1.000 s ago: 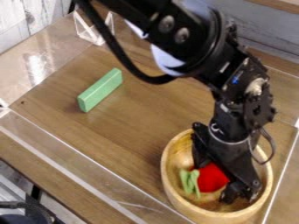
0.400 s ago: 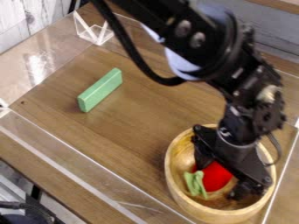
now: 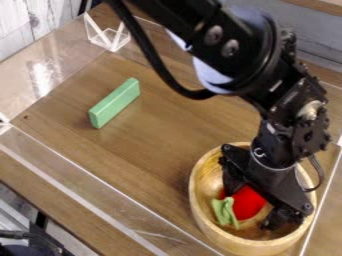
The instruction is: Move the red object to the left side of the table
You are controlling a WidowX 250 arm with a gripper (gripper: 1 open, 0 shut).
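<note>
Wood-grain table [image 3: 160, 140] shows no legible writing; tool [image 3: 257, 203] spread around red object [image 3: 249, 205].

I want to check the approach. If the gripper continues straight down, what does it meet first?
Most likely the red toy fruit in the wooden bowl. The open gripper points down at it; whether they already touch is unclear.
</note>
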